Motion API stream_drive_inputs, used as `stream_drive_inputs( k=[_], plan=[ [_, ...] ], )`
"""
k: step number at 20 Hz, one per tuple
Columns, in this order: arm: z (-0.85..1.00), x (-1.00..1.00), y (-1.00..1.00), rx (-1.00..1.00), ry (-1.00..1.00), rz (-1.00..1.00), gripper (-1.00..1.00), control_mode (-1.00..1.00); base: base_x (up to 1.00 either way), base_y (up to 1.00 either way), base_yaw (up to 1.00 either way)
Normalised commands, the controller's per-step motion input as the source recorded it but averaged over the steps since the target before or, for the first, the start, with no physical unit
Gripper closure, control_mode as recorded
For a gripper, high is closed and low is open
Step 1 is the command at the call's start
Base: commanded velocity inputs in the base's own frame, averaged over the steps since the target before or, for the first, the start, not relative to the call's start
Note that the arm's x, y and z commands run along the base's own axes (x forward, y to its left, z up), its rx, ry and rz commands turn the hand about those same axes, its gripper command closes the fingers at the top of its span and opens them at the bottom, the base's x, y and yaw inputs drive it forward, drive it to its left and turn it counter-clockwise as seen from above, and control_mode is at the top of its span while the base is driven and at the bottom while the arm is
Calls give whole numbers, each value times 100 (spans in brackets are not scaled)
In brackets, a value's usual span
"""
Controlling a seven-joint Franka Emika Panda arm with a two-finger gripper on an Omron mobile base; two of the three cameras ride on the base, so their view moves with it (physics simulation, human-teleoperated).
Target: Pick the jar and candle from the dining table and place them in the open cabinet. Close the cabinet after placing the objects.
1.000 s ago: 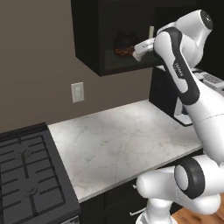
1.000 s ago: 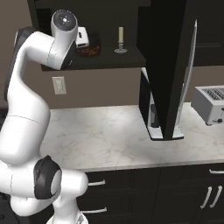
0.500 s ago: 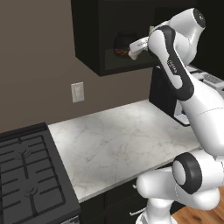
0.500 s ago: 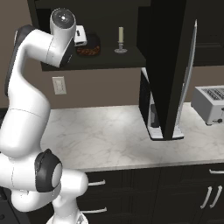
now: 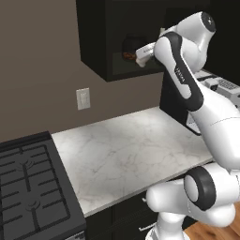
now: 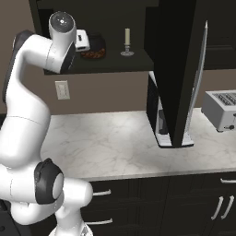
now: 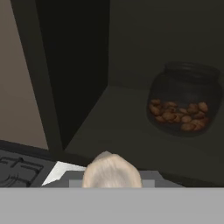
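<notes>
Gripper (image 6: 88,40) hovers beside jar (image 7: 183,103), candle (image 6: 127,42) farther along shelf.

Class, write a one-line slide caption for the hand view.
Round-bellied clear glass jar of brown chunks standing on the dark shelf of the open black cabinet.

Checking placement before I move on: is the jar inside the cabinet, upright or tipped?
Inside and upright. The jar stands on the cabinet shelf, brown contents settled at the bottom; the candle stands further along the shelf.
</notes>
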Motion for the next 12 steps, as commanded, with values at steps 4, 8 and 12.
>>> stream_drive_inputs(
  k=[4,8,12],
  plan=[
    [-23,8,5,0,0,-7,100,-100,0,0,0],
    [-3,22,21,0,0,-4,100,-100,0,0,0],
    [0,39,16,0,0,0,100,-100,0,0,0]
  ],
)
